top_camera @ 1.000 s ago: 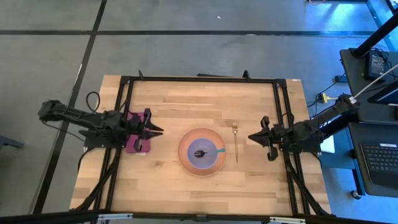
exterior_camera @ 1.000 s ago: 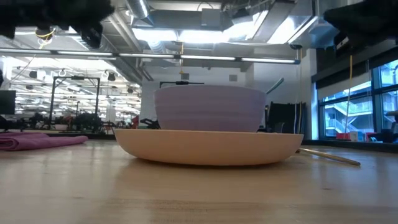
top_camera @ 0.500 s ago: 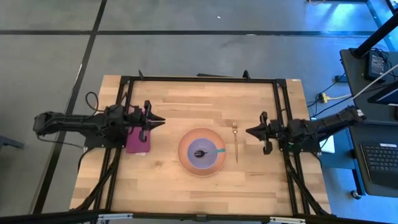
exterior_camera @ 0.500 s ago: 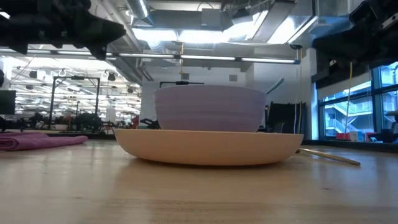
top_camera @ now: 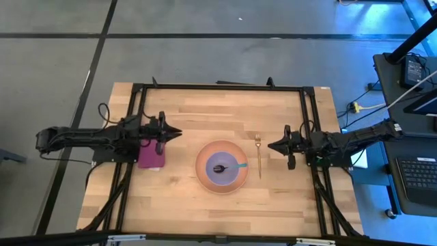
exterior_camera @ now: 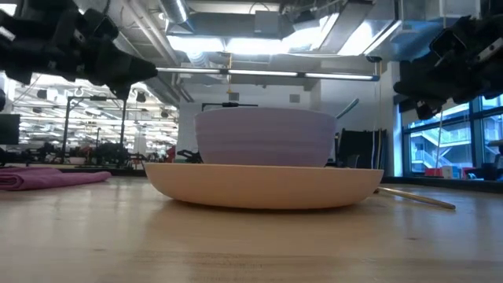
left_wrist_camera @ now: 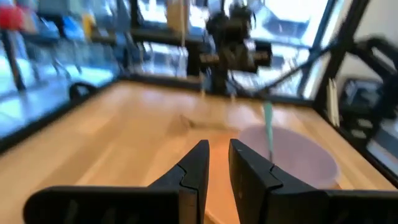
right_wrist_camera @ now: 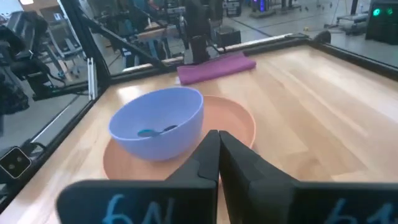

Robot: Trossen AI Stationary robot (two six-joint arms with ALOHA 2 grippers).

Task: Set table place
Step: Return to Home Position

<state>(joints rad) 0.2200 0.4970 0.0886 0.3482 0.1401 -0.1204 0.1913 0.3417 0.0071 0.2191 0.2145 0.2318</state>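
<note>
On the table (top_camera: 205, 109) a peach-orange plate (top_camera: 222, 179) bears a lavender bowl (top_camera: 213, 161). The teal-handled spoon (top_camera: 232, 165) lies in the bowl, its handle leaning on the rim. The gold fork (top_camera: 259, 156) lies flat to the plate's right. The magenta napkin (top_camera: 151, 156) lies flat to its left. My left gripper (top_camera: 179, 134) hovers level by the napkin's far right corner, its fingers (left_wrist_camera: 200, 155) open by a narrow gap, nothing between them. My right gripper (top_camera: 270, 145) hovers level just right of the fork, shut (right_wrist_camera: 217, 137) and holding nothing.
A black metal frame (top_camera: 218, 87) runs along the table's edges, and both arms reach in over its side rails. Bare wood lies on the far half and along the near edge. A desk with a keyboard (top_camera: 416, 178) stands beyond the right edge.
Both arms have sunk lower over the table and swung a little toward the far edge. My left gripper has come off the napkin's middle to its far right corner. My right gripper has edged toward the fork. No tableware has moved.
</note>
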